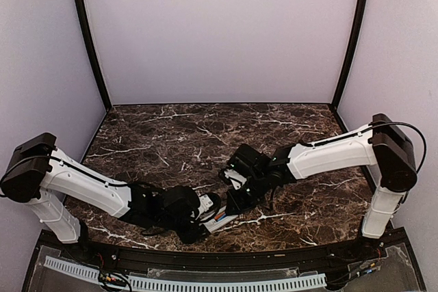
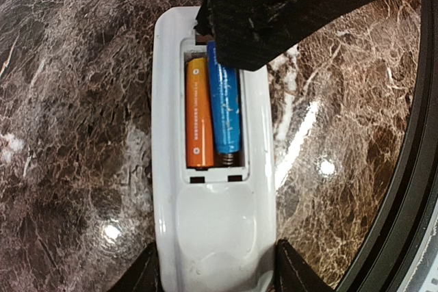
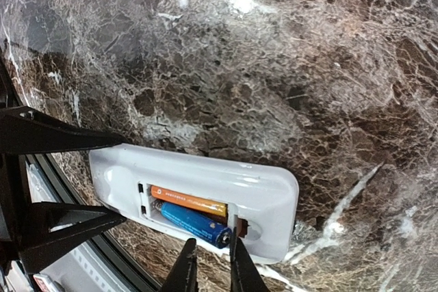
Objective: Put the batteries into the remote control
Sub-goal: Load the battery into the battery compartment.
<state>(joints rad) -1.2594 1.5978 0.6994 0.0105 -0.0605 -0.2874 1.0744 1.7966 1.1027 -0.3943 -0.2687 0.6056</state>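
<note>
Left fingers (image 2: 140,275) clamping white rectangular remote control (image 2: 212,230) steady | right fingers (image 3: 239,264) slightly open at end of slim blue battery (image 2: 224,107), seating it beside orange-red battery (image 2: 199,114)

Dark brown marble bench (image 1: 205,124), white veins running all over it, and it's glossy: bright spots of glare (image 2: 109,232) sit on the stone in the wrist views. A pale lilac back wall (image 1: 219,32) rises from the far edge, with matching side walls left and right. Black posts climb from both far corners, left post (image 1: 85,32) and right post (image 1: 354,32). Along the near edge there's a black rail (image 1: 205,247), with a white slotted cable duct (image 1: 205,283) just in front of it.
</note>
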